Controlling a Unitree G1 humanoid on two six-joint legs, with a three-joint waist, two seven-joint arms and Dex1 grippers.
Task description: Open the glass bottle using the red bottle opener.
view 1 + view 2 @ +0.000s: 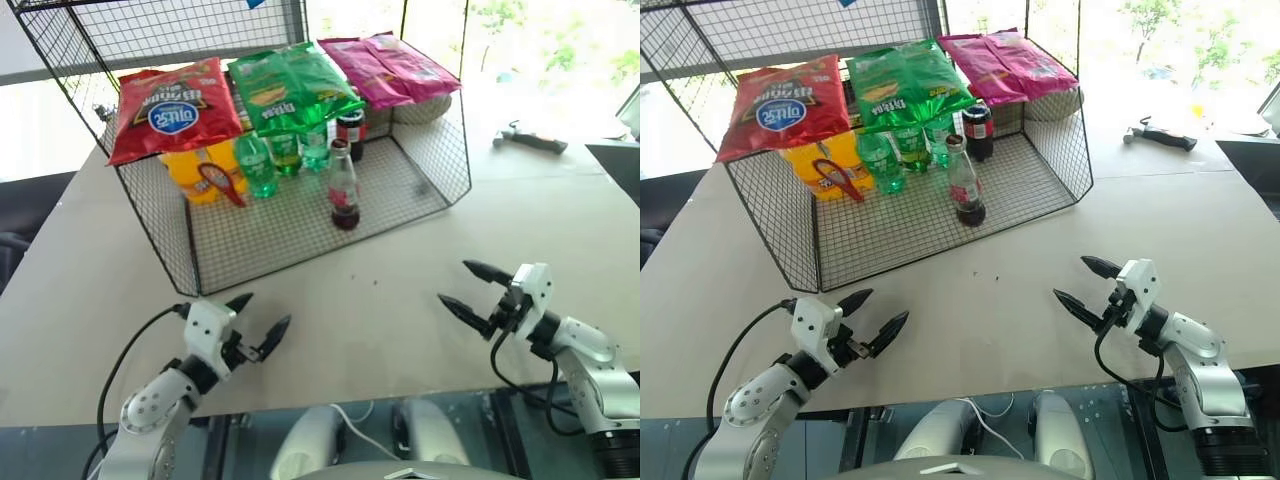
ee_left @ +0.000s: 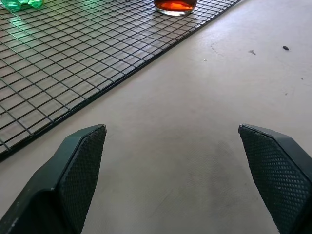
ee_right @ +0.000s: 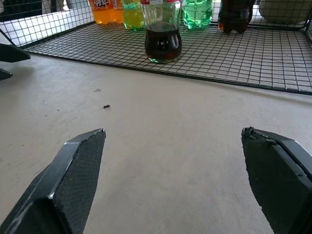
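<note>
Bottle opener (image 1: 222, 183), red, leans against the orange drink at centre-left inside the wire basket (image 1: 440, 190); the glass bottle (image 1: 343, 187) stands upright to its right, near the basket's open front edge. On the pale table (image 1: 380, 300) below, the left gripper (image 1: 262, 324) and right gripper (image 1: 468, 287) hover with fingers spread wide, holding nothing.

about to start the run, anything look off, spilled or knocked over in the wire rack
Nothing spilled or toppled. The glass bottle stands upright near the wire rack's front edge. The only oddity: the red bottle opener leans against the orange bottle rather than lying flat.
</note>
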